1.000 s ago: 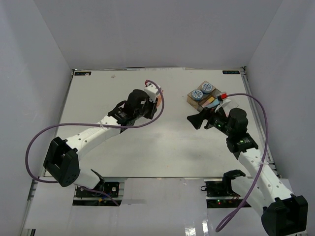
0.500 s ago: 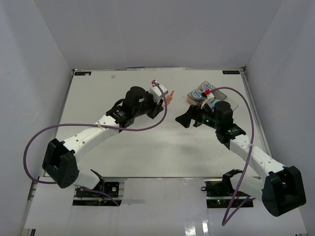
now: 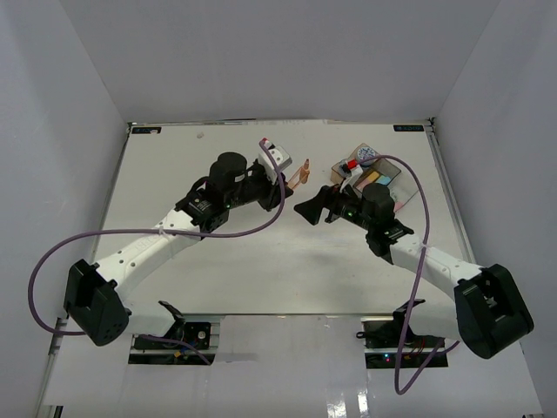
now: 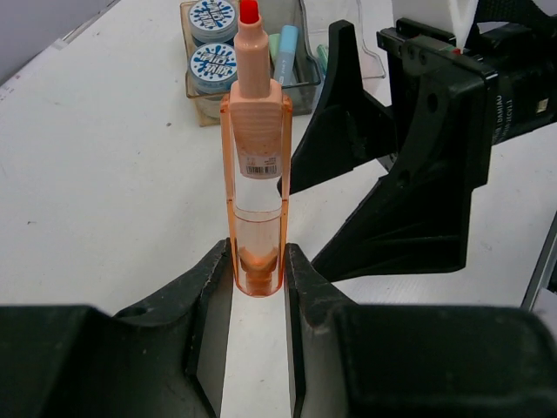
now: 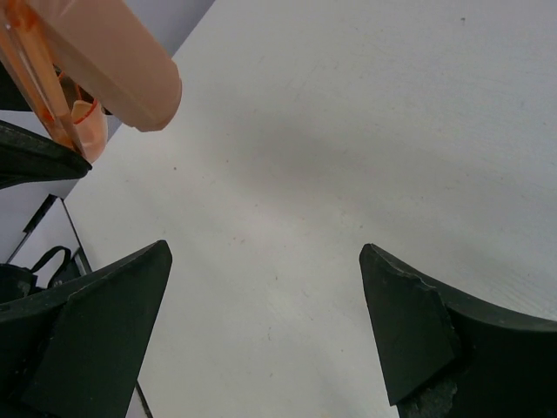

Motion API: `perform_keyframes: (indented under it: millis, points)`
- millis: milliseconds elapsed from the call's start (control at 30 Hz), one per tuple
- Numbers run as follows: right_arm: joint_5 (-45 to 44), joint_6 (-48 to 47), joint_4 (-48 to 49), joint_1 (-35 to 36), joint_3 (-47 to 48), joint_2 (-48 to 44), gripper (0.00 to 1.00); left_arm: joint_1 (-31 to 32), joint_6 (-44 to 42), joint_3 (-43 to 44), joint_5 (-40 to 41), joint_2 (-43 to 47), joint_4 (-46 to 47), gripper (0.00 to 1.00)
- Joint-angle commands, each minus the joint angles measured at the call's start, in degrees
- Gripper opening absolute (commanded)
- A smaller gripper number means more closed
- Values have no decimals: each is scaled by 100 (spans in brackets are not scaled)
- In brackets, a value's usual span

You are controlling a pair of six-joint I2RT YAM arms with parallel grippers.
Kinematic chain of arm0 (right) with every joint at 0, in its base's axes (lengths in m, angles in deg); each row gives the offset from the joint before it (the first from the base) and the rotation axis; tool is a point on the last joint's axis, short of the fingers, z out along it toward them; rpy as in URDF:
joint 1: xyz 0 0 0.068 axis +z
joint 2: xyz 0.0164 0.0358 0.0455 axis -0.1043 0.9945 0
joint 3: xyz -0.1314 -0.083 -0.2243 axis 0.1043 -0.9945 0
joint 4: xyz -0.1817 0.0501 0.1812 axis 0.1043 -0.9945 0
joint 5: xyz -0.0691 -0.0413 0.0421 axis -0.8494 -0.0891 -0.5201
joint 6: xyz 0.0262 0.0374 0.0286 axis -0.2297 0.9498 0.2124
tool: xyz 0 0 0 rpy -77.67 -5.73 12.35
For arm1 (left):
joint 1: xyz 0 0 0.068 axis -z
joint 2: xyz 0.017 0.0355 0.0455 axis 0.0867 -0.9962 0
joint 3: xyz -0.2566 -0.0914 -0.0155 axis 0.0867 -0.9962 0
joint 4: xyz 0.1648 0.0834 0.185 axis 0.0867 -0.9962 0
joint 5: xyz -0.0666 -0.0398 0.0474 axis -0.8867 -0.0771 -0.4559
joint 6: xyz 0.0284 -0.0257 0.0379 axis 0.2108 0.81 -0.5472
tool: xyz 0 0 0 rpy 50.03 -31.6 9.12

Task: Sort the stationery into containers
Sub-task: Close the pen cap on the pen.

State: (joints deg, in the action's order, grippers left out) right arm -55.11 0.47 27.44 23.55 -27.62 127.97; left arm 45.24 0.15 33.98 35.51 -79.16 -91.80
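An orange marker [image 4: 257,165] with a red tip stands up between the fingers of my left gripper [image 4: 257,261], which is shut on its lower end. From above, the marker [image 3: 303,172] is held over the table's middle, left of the containers [image 3: 392,171]. My right gripper [image 3: 309,209] is wide open and points left, close beside the marker. Through the right wrist camera the marker [image 5: 113,61] shows at the upper left, outside the open right gripper [image 5: 265,287]. Two blue-and-white rolls [image 4: 211,65] and pastel pieces [image 4: 285,43] lie in the containers [image 4: 204,109].
White walls enclose the table on three sides. Purple cables [image 3: 261,218] loop from both arms over the table. My right arm [image 3: 383,222] lies just in front of the containers and hides part of them.
My left gripper has carried the orange marker to the right. My right arm has swung left from the containers, its open jaws now beside the marker.
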Motion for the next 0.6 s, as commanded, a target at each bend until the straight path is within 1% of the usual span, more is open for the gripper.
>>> perform_keyframes:
  millis: [0,300,567]
  points:
    - [-344,162,1169,52,-149,101,95,16,191,-171,-260,292,150,28]
    - [-449,435,2100,113,-220,427,95,16,174,-330,-190,345,212,27]
    - [-599,461,2383,105,-220,559,95,16,121,-374,-181,398,194,27]
